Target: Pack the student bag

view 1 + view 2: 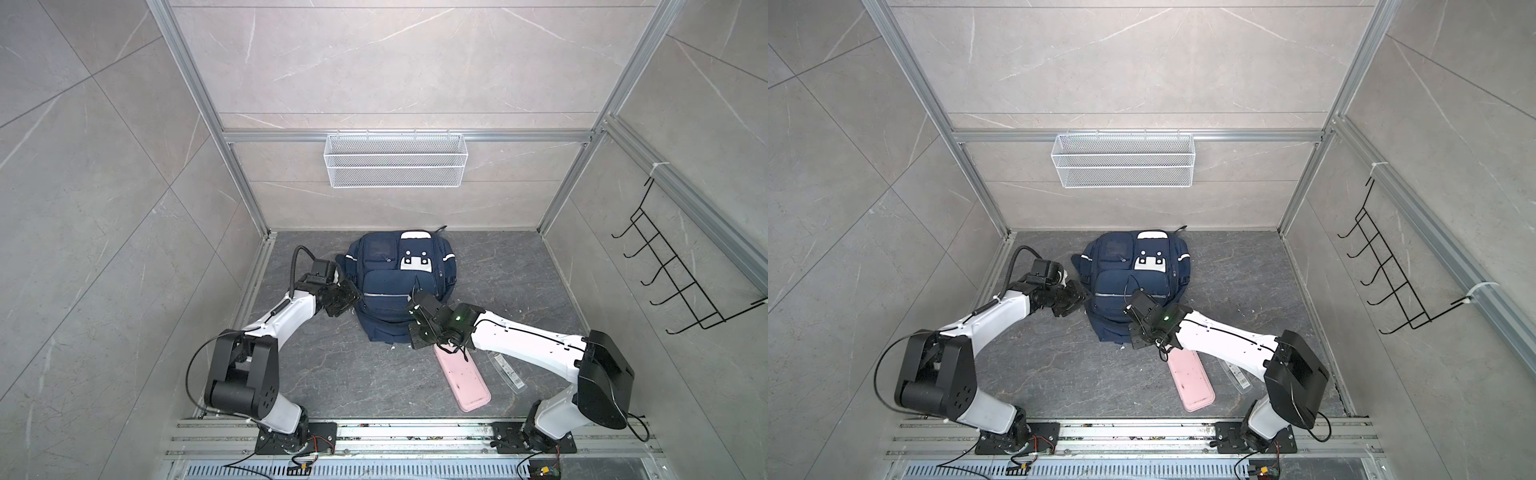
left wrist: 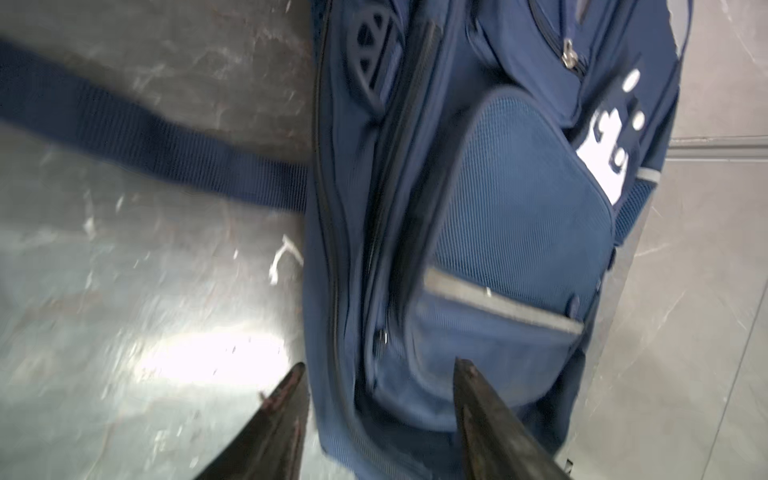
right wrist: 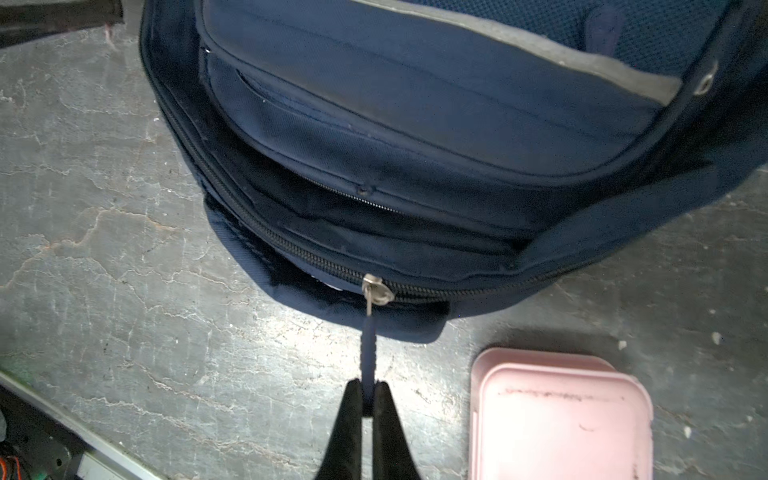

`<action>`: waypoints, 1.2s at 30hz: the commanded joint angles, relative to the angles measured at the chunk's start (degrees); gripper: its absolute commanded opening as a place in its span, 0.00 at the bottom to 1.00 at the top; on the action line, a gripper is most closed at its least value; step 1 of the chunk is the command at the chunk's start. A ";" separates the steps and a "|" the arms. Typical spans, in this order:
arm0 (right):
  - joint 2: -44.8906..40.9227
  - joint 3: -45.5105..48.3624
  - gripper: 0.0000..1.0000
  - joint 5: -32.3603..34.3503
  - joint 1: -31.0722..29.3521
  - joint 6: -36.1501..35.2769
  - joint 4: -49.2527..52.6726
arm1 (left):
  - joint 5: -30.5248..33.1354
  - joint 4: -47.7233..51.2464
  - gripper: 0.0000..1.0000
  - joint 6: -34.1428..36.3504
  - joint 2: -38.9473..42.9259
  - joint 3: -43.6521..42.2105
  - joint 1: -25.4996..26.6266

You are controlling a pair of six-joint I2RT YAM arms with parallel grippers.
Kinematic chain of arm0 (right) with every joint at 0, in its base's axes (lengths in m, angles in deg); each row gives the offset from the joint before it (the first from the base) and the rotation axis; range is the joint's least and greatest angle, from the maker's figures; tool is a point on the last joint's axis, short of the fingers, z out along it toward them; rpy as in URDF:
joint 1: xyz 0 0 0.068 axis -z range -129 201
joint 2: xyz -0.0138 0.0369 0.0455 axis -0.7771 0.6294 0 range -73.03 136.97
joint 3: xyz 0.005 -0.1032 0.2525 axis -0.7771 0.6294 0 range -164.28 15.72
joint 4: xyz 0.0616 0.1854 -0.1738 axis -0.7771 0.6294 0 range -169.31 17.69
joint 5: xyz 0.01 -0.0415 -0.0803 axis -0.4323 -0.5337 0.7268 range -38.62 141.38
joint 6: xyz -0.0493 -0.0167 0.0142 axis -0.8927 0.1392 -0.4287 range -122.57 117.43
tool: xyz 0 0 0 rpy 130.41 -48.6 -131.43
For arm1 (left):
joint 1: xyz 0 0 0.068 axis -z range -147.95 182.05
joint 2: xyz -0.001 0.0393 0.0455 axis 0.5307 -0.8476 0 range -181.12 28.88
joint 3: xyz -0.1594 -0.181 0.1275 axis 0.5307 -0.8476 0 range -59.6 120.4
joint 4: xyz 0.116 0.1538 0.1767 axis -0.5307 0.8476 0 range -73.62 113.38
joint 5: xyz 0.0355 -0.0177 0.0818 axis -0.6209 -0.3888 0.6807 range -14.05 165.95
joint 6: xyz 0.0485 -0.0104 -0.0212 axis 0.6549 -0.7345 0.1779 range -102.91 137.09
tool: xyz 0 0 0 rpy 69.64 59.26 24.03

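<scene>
Found the student bag [image 1: 395,286] flat on the counter [image 1: 332,374], centred toward its back edge. Showed right fingers [image 3: 345,428] clamped on the zip pull [image 3: 369,353], left fingers [image 2: 490,419] apart beside the bag's flank, gripping nothing. Judged as unzipping; called next for a steady pull along the zip before loading the pink case [image 3: 561,415].

Rear centre of floor [image 1: 332,374]: student bag [image 1: 390,286], with wire basket [image 1: 395,160] on the back wall [image 1: 395,83] above it. In front of the bag, to its right: flat case [image 1: 465,382], slim packet [image 1: 507,372] just right of it. Hook rack [image 1: 673,274] on right wall [image 1: 615,266].
</scene>
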 commanded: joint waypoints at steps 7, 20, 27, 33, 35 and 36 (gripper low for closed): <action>0.50 -2.12 0.00 -0.14 -2.61 -0.28 -0.27 | 0.03 2.13 0.65 -4.48 10.12 -5.57 5.67; 2.42 -4.38 0.00 0.89 -4.98 0.07 0.69 | 1.27 -3.65 0.64 -9.33 7.05 -7.11 13.69; 3.22 -5.93 0.00 0.79 -5.96 0.49 1.39 | 1.09 -6.19 0.59 -8.21 3.19 -7.12 13.75; 2.89 -5.35 0.00 2.07 -6.63 1.30 1.80 | 0.83 -7.08 0.17 -6.55 -0.97 -5.62 13.27; 2.32 -4.62 0.00 3.46 -6.63 1.88 2.40 | 0.77 -6.41 0.03 -5.68 -1.31 -5.09 12.60; 1.82 -4.06 0.00 4.05 -6.58 1.98 2.53 | 0.88 -6.01 0.00 -5.33 -1.21 -4.90 12.20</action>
